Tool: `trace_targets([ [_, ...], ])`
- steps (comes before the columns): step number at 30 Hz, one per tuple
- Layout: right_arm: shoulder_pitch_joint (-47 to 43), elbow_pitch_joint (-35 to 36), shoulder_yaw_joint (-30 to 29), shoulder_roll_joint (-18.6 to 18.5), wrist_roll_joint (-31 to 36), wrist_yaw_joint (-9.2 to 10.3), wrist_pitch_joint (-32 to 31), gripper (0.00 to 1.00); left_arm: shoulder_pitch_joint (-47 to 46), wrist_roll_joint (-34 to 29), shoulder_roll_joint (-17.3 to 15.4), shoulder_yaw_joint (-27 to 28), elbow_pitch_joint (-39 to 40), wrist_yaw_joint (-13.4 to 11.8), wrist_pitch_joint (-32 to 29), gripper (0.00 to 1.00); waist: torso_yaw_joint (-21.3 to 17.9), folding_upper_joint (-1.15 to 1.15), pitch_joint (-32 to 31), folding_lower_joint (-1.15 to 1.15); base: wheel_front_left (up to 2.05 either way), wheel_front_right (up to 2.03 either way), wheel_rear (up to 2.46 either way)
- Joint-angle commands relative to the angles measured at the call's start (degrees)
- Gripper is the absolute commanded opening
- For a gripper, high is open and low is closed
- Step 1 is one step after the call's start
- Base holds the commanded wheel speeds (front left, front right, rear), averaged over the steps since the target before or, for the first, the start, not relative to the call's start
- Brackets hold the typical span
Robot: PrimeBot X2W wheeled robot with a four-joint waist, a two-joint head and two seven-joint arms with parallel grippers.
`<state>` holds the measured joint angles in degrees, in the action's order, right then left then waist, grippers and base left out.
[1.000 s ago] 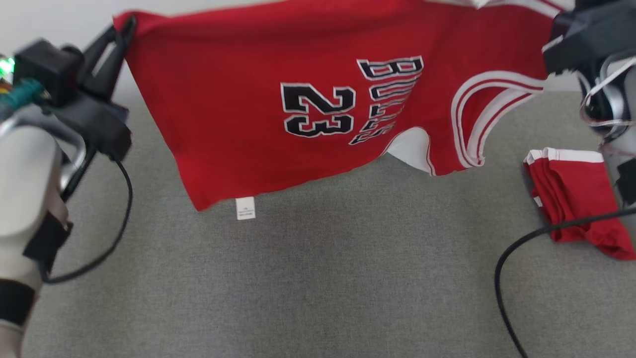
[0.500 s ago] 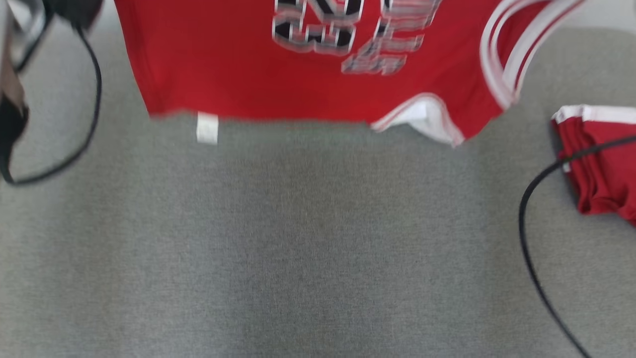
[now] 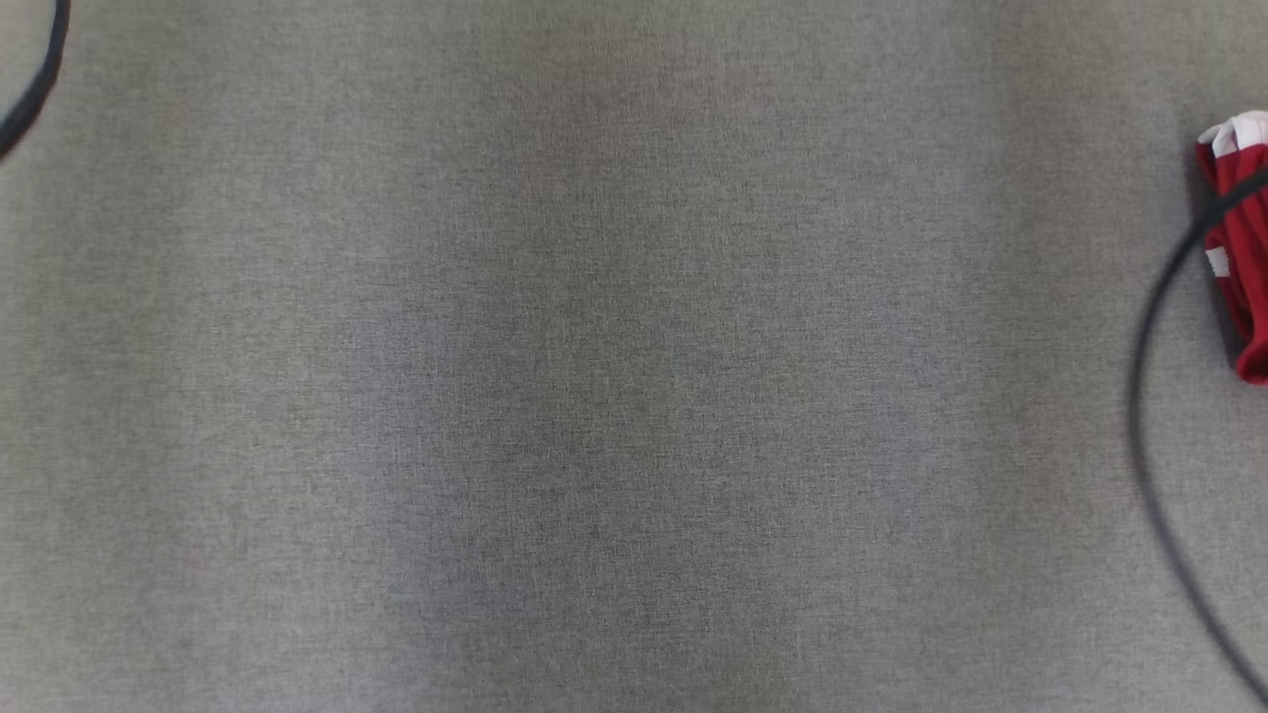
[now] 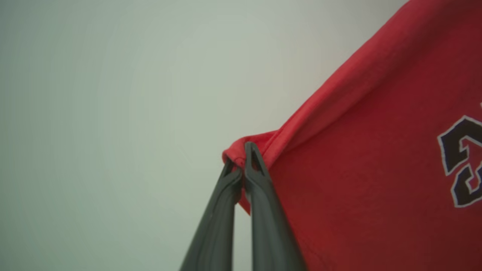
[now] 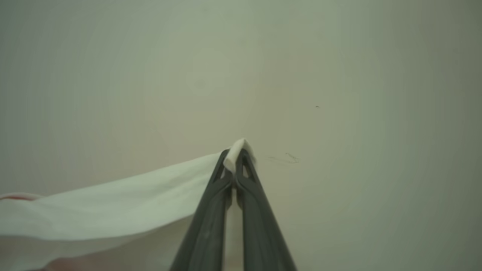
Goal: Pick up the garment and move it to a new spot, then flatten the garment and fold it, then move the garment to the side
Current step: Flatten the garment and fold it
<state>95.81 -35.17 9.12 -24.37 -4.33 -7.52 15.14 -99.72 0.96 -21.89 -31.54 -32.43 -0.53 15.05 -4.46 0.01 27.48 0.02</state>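
You've got the right gripper (image 5: 236,160) pinched tight on a white edge of the garment (image 5: 113,210), with a small fold poking past the tips. The fabric runs off left and down from the fingers, turning red at the far left. Behind is a plain pale wall (image 5: 339,75), with a faint scuff (image 5: 287,159) just right of the tips.

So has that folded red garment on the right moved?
No. The folded red garment only drifts up and right in the head view because the camera turned; it lies on the grey surface as before.
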Motion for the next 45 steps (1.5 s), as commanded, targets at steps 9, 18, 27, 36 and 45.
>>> trace_targets([
  [9, -15.9, -0.1, 4.4, -0.3, -7.2, 0.08, 0.0, 0.0, 14.7, 4.5, -1.4, 1.7, 4.6, 0.9, 0.1, 0.0, -0.3, -0.01, 3.1, -0.02, 0.0, 0.0, 0.0],
  [18, -42.4, 7.9, 8.5, -4.0, -21.0, 0.09, 0.0, 0.0, 44.8, 9.3, 3.1, 9.6, 12.3, -0.6, 0.1, 0.0, 1.0, -0.01, -1.2, -0.02, 0.0, 0.0, 0.0],
  [27, -66.2, 12.0, 7.4, -4.2, -25.9, 0.09, 0.0, 0.0, 67.9, 9.8, 10.0, 21.5, 11.7, 1.8, 0.1, 0.0, 0.6, -0.01, -11.1, -0.02, 0.0, 0.0, 0.0],
  [36, -81.9, 12.0, 7.1, -1.9, -27.2, 0.11, 0.0, 0.0, 81.5, 7.7, 15.2, 31.4, 10.5, 4.6, 0.1, 0.0, -2.1, -0.01, -18.3, -0.02, 0.0, 0.0, 0.0],
  [45, -93.2, 11.0, 8.6, -2.3, -26.4, 0.11, 0.0, 0.0, 91.3, 4.3, 17.9, 34.6, 10.5, 6.1, 0.1, 0.0, -3.6, -0.01, -23.4, -0.02, 0.0, 0.0, 0.0],
])
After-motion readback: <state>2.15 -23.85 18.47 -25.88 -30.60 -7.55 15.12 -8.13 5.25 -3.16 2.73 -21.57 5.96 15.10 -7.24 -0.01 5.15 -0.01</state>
